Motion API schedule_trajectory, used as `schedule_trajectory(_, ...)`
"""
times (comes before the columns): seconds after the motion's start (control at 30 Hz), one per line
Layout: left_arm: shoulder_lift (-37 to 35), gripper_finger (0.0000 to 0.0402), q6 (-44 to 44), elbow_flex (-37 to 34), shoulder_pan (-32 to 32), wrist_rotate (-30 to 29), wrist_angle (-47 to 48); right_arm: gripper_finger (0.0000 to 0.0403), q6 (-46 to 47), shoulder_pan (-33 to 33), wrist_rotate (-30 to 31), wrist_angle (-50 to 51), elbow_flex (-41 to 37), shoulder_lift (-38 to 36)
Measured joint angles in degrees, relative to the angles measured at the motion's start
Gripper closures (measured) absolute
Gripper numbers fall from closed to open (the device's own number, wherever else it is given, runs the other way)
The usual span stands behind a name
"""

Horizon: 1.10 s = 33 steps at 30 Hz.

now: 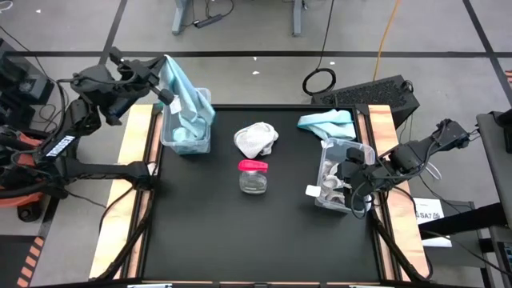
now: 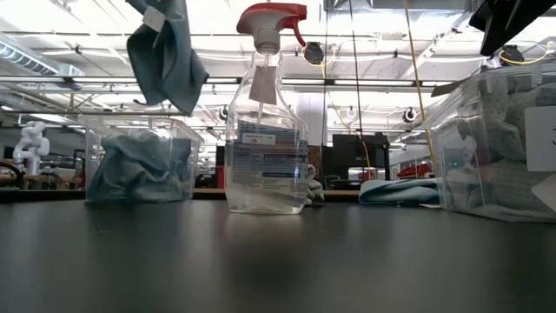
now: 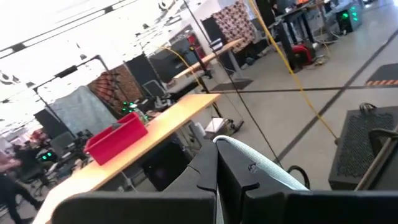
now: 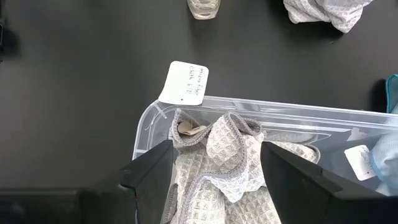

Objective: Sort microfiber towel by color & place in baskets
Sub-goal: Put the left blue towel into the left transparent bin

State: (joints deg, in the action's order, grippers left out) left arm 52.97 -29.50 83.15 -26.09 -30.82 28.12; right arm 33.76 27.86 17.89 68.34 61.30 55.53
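Two dark, nearly black arms built of blocky jointed links, matte housings throughout. White lettering along one link of the left arm (image 1: 60, 146). Black cables looped beside the joints of the right arm (image 1: 416, 152). Left hand (image 3: 217, 186) made of flat, angular black plates with a small screw or rivet on one face. Right hand (image 4: 214, 168) with two broad, dark, wedge-shaped fingers (image 4: 149, 171), smooth and slightly glossy.
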Motion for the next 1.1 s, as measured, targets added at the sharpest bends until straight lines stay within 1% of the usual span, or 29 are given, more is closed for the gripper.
schedule_trajectory(0.17,-1.79,0.0402,-0.91,0.00,0.00,-2.52,1.12,0.0170,-0.19,0.00,0.00,0.02,0.00,0.00)
schedule_trajectory(0.23,-2.47,0.0402,-1.03,0.00,0.00,-4.33,2.73,0.0170,-0.19,0.00,0.00,0.02,0.00,0.00)
schedule_trajectory(0.43,-3.56,0.0402,-0.52,0.00,0.00,-7.13,9.07,0.0170,-0.19,0.00,0.00,0.02,0.00,0.00)
schedule_trajectory(0.6,-3.28,0.0402,3.02,0.00,0.00,-7.23,14.09,0.0170,-0.13,0.00,0.02,-0.09,0.00,0.00)
schedule_trajectory(0.8,-0.70,0.0402,7.40,-0.01,-0.02,-6.59,19.22,0.0170,-0.11,0.00,0.02,-0.90,-0.02,0.00)
schedule_trajectory(0.97,2.45,0.0402,10.10,-0.07,-0.02,-3.61,20.70,0.0170,0.05,0.00,0.02,-0.92,-0.02,0.00)
schedule_trajectory(1.1,5.08,0.0402,11.23,-0.07,-0.07,-3.48,20.82,0.0170,0.04,0.01,0.02,-1.70,-0.02,0.00)
